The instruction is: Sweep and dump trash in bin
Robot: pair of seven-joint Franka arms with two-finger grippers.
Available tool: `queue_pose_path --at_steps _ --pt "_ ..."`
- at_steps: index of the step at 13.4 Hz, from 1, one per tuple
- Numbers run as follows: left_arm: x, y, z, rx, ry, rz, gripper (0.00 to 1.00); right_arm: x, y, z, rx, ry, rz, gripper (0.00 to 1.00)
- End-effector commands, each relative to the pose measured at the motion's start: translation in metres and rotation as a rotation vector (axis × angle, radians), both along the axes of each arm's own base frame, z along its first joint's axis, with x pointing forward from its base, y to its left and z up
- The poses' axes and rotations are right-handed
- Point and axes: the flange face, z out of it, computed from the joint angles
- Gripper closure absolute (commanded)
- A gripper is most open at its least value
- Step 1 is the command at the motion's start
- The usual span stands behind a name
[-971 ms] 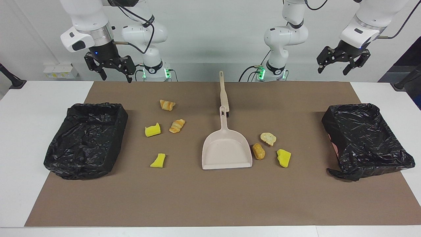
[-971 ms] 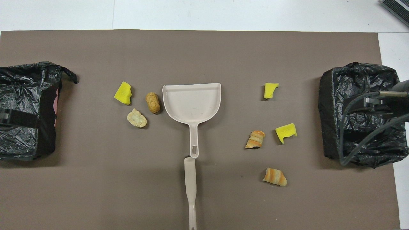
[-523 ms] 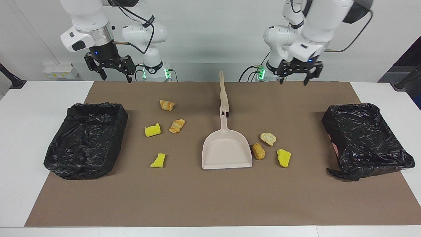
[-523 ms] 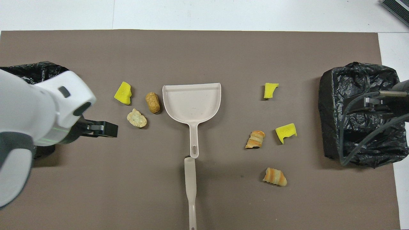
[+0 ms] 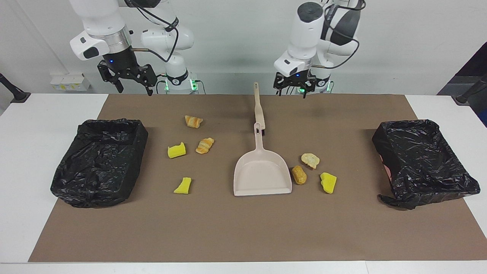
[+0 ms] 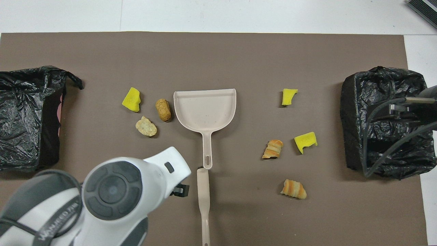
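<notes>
Nearest the robots, the left gripper (image 5: 291, 88) hung over the brown mat (image 5: 236, 228) just beside the brush (image 5: 259, 107), its fingers apart and holding nothing. The right gripper (image 5: 131, 82) waited high over the mat's edge toward the right arm's end, jaws likewise spread and empty. The brush lay with its handle pointing at the robots and its head touching the tip of the dustpan (image 5: 261, 173) handle. The dustpan sat flat mid-worktop, its mouth facing away from the robots.

The trash lay in two groups on either side of the pan. Toward the right arm's end were two croissant pieces (image 5: 193, 121) (image 5: 205, 145), a yellow foam chunk (image 5: 177, 150) beside the second, and another yellow chunk (image 5: 183, 186) farther out. Toward the left arm's end, a bread slice (image 5: 310, 160) lay nearest, then a brown roll (image 5: 299, 174) just beside the pan's wall, and a yellow chunk (image 5: 328, 182) next to it. A black-lined bin (image 5: 99, 160) (image 5: 422, 161) stood at each end of the mat, both without trash as far as could be seen.

The pieces looked light and soft, likely to skid or tumble under bristles, so slow strokes toward the pan mouth would suit. The brush and pan seemed stiff plastic, best gripped mid-handle.
</notes>
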Motion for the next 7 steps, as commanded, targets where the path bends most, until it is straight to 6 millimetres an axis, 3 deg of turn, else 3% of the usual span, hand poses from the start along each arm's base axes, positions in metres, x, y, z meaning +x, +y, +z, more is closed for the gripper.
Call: queue_pose_path --at_steps 1,4,7 --pt "-0.035 0.0 -0.026 -0.04 0.008 0.035 0.0 -0.005 -0.02 0.001 0.008 0.001 -0.021 0.0" --pt "-0.067 -0.033 -0.077 -0.019 0.036 0.005 0.0 -0.006 -0.013 0.001 0.008 0.006 0.003 0.0" --pt "-0.09 -0.058 -0.099 -0.037 0.009 0.027 0.0 -0.006 -0.013 0.001 0.008 0.004 -0.003 0.0"
